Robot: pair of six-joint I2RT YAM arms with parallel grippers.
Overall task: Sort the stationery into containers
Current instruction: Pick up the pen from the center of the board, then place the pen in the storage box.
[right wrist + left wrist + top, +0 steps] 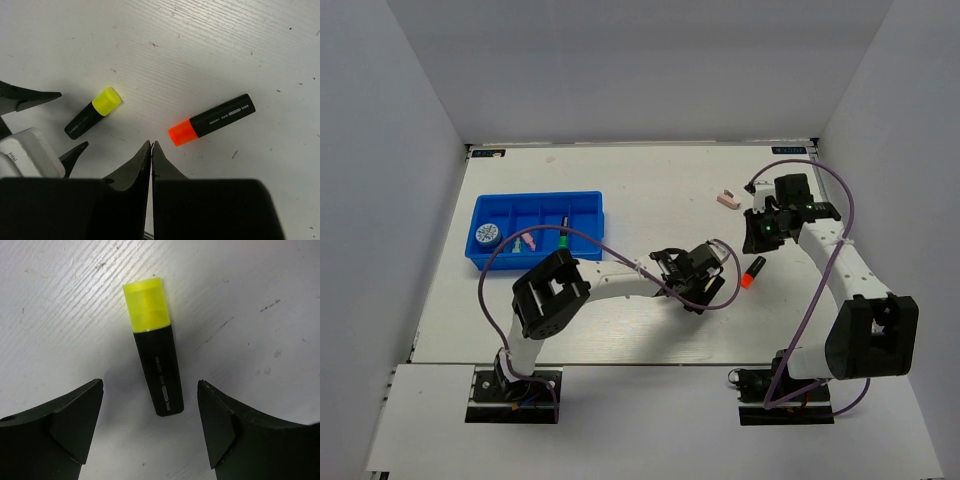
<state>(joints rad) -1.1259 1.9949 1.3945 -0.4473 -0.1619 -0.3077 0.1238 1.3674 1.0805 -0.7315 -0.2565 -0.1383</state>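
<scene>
A yellow-capped black highlighter (pixel 154 347) lies flat on the white table, its black end just between my left gripper's (pixel 150 385) open fingertips, not touched. It also shows in the right wrist view (pixel 93 112). In the top view the left gripper (pixel 708 264) covers it. An orange-capped highlighter (pixel 753 270) lies to its right, also in the right wrist view (pixel 212 120). My right gripper (pixel 151 145) is shut and empty, hovering above the table near both highlighters (pixel 757 238). The blue tray (pixel 582 205) at the left holds a round roll (pixel 486 236), pink and mint erasers (pixel 525 243) and a green-capped highlighter (pixel 563 238).
A small pink clip (pixel 726 198) lies on the table behind the right gripper. The left gripper's fingers (pixel 30 95) show at the left edge of the right wrist view. White walls close in the table on three sides.
</scene>
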